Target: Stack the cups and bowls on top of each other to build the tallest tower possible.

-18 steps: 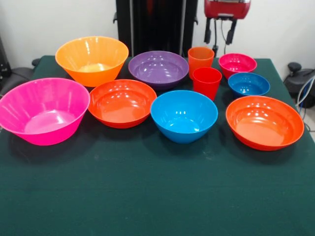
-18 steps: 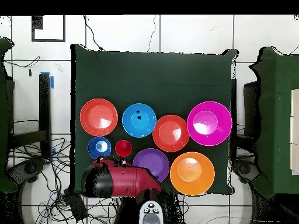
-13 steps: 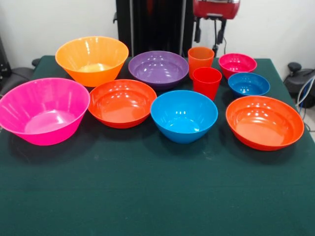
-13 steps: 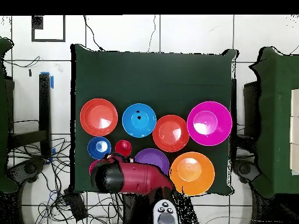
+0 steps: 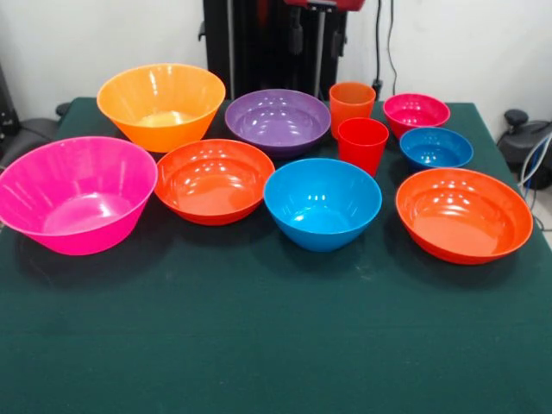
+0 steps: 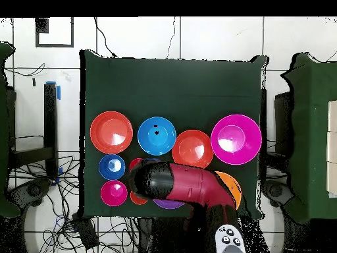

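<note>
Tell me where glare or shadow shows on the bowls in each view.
Front view: bright highlights streak inside the purple bowl and both red-orange bowls, and soft shadows fall on the green table before each bowl. Overhead view: a white glare patch sits in the left red-orange bowl, and the arm hides the purple bowl.

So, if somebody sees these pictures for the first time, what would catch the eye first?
Probably the big pink bowl at the left edge of the front view, with the big orange bowl behind it, both the largest pieces on the green table. In the overhead view, the red arm lies across the purple bowl and the cups. Nothing is stacked yet.
</note>
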You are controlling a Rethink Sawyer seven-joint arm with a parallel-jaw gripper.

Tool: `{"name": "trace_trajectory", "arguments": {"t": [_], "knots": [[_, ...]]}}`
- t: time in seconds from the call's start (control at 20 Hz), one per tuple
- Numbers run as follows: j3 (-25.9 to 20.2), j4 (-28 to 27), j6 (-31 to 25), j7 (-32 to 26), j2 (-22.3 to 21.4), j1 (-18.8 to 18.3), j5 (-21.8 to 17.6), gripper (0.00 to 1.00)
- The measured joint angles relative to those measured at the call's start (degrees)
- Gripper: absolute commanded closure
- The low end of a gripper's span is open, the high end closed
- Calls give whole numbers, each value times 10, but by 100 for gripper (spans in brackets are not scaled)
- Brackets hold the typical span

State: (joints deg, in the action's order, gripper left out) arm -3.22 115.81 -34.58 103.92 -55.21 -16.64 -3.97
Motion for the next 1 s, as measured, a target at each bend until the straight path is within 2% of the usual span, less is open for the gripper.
{"name": "trace_trajectory", "arguments": {"t": [0.3,1.0], "knots": [[-27,-42,-32,0,5,-38,-25,0],[-76,-92,-37,0,31,-87,-81,0]]}}
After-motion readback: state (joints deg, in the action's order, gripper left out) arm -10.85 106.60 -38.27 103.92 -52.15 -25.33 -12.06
